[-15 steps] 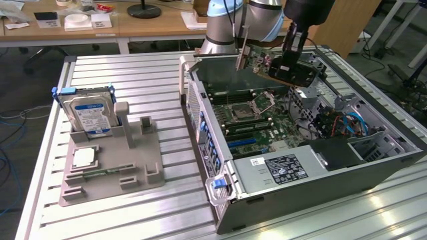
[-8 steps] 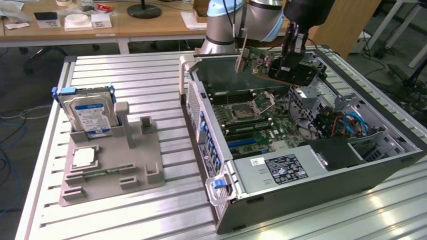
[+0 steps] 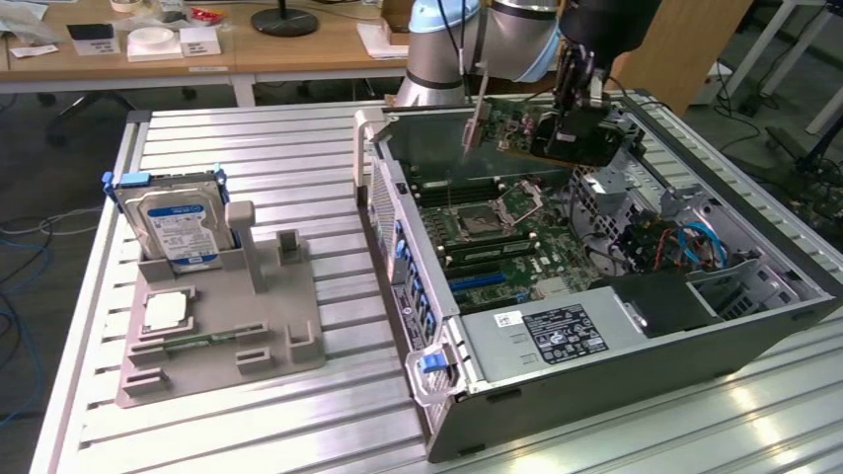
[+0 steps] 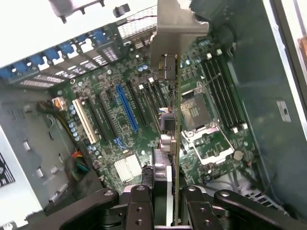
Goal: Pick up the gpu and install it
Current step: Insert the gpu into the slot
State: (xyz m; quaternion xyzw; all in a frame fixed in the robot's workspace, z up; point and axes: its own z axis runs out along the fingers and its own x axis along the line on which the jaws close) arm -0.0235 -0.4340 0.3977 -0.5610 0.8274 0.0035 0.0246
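Honestly, nothing here is actually legible. The hard drive (image 3: 176, 219) has a blue-and-white label (image 3: 181, 229), but the print is too small to make out. The power supply (image 3: 527, 346) carries a black label (image 3: 567, 331) with white print and a white sticker (image 3: 504, 318) beside it, same story. There's also a tiny sticker (image 4: 285, 111) on the case wall (image 4: 268, 62), unreadable too.
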